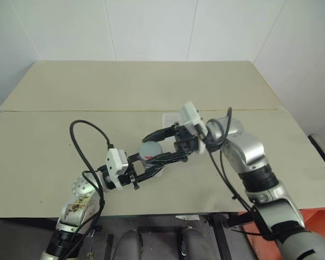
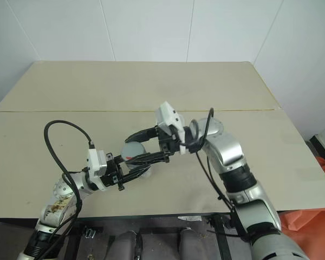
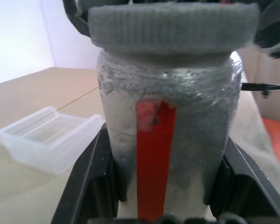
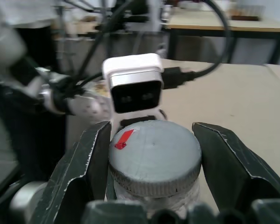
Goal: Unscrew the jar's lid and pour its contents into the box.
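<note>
Two grippers meet at one jar above the table (image 1: pixel 54 141). Left gripper (image 1: pixel 151 172): fingers clamped on the jar (image 3: pixel 163 140), holding its body upright clear of the table, red strip facing the wrist camera. Lid (image 4: pixel 154 158): grey, ribbed, red mark on top, seated on the jar. Right gripper (image 1: pixel 158 146): fingers closed on either side of the lid's rim. Box (image 3: pixel 46 137): clear plastic, on the table near the jar, apart from it.

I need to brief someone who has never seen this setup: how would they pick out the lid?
Start at the beige table and find where the two robot arms meet above its near edge. There the left gripper holds a clear jar, and the lid is the grey ribbed disc capping it, with a small red mark on top.
</note>
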